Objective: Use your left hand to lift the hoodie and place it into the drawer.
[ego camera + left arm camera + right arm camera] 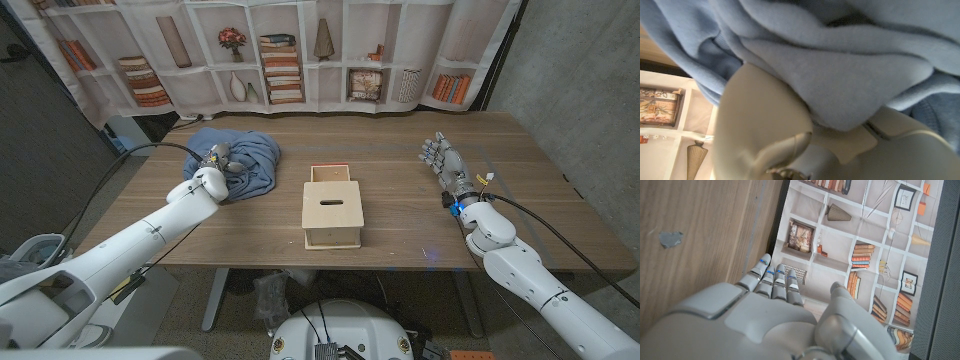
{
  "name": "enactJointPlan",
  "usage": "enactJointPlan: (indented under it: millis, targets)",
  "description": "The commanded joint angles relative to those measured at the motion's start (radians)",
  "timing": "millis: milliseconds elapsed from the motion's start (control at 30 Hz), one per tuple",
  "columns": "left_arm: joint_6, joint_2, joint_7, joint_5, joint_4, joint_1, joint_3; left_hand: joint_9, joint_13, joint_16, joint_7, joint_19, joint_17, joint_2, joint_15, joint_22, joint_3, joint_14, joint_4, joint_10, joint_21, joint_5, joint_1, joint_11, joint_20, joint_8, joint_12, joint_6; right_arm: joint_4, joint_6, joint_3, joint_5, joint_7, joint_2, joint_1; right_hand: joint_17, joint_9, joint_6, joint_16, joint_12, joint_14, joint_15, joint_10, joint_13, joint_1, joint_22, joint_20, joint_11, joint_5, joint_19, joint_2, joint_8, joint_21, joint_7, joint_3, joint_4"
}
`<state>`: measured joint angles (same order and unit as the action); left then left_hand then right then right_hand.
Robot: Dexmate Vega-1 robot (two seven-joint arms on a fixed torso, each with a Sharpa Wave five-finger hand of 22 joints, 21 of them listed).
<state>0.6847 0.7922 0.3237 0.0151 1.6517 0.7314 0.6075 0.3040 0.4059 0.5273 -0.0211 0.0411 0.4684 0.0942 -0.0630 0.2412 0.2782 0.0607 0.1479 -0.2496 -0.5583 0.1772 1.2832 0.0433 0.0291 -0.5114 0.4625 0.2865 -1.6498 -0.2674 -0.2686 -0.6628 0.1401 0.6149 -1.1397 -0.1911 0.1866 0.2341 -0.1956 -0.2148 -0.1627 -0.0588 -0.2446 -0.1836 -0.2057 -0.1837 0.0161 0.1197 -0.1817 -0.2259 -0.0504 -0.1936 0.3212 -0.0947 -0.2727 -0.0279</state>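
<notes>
The blue hoodie (245,160) lies crumpled on the wooden table (400,140) at the back left. My left hand (214,168) is buried in its near edge and grips a bunch of the cloth. In the left wrist view folds of the hoodie (840,70) lie against my left hand (790,130) and hide part of it. The small wooden drawer box (332,212) stands at the table's middle, its drawer (330,174) pulled out at the far side. My right hand (445,166) is at the right of the table, its fingers straight and apart, holding nothing; it also fills the near part of the right wrist view (770,315).
A printed bookshelf backdrop (300,50) hangs behind the table. A black cable (110,185) runs along my left arm past the table's left edge. Bare wood lies between the hoodie and the drawer box, and between the box and my right hand.
</notes>
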Motion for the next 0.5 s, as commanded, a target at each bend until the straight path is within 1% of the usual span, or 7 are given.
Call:
enactJointPlan:
  millis: [33, 200, 267, 367, 500]
  targets:
    - [0.022, 0.004, -0.006, 0.002, 0.040, -0.001, 0.000, 0.008, 0.024, 0.002, -0.013, -0.830, 0.022, -0.234, -0.121, 0.014, -0.001, 0.801, -0.006, -0.442, -0.089, 0.001, 0.223, 0.025, 0.063, -0.010, 0.006, 0.418, 0.001, -0.007, 0.002, -0.006, -0.012, 0.003, -0.006, -0.003, 0.002, 0.005, -0.001, 0.000, -0.011, 0.003, -0.009, -0.003, 0.004, -0.003, -0.003, -0.001, -0.004, -0.011, -0.003, -0.002, -0.002, -0.001, -0.003, -0.008]
    - [0.024, 0.007, -0.002, 0.006, 0.055, -0.002, 0.001, 0.013, 0.033, 0.003, -0.013, -0.830, 0.026, -0.234, -0.121, 0.017, 0.000, 0.810, -0.005, -0.445, -0.105, 0.002, 0.226, 0.027, 0.066, -0.014, 0.005, 0.425, -0.002, -0.012, 0.005, -0.011, -0.011, 0.000, -0.011, -0.003, 0.002, 0.005, -0.001, 0.000, -0.011, 0.004, -0.009, -0.003, 0.004, -0.003, -0.004, 0.000, -0.004, -0.012, -0.003, -0.002, -0.003, -0.002, -0.003, -0.008]
    - [0.025, 0.007, -0.002, 0.006, 0.059, -0.001, -0.001, 0.015, 0.036, 0.001, -0.014, -0.827, 0.028, -0.232, -0.120, 0.018, 0.000, 0.809, -0.005, -0.439, -0.110, 0.003, 0.226, 0.023, 0.067, -0.011, 0.001, 0.418, -0.001, -0.016, 0.005, -0.010, -0.013, 0.000, -0.012, -0.003, 0.002, 0.005, -0.001, 0.000, -0.012, 0.004, -0.009, -0.003, 0.004, -0.003, -0.003, -0.001, -0.004, -0.013, -0.003, -0.002, -0.003, -0.002, -0.003, -0.008]
    - [0.031, 0.005, -0.001, 0.008, 0.066, -0.004, 0.000, 0.014, 0.041, -0.004, -0.010, -0.822, 0.030, -0.230, -0.121, 0.018, -0.001, 0.805, -0.006, -0.433, -0.118, 0.002, 0.223, 0.025, 0.066, -0.007, -0.003, 0.411, -0.002, -0.016, 0.006, -0.009, -0.015, 0.002, -0.013, -0.003, 0.002, 0.005, -0.001, 0.001, -0.012, 0.004, -0.008, -0.003, 0.004, -0.003, -0.003, -0.001, -0.004, -0.013, -0.003, -0.002, -0.004, -0.001, -0.003, -0.009]
    - [0.031, 0.006, -0.002, 0.014, 0.073, -0.010, 0.002, 0.013, 0.046, -0.005, -0.013, -0.819, 0.033, -0.229, -0.120, 0.019, -0.003, 0.806, -0.008, -0.431, -0.126, 0.002, 0.220, 0.023, 0.065, -0.004, -0.005, 0.409, -0.005, -0.018, 0.007, -0.008, -0.015, 0.003, -0.015, -0.003, 0.002, 0.005, -0.001, 0.001, -0.012, 0.004, -0.009, -0.003, 0.004, -0.003, -0.003, -0.001, -0.004, -0.014, -0.003, -0.002, -0.004, -0.001, -0.003, -0.009]
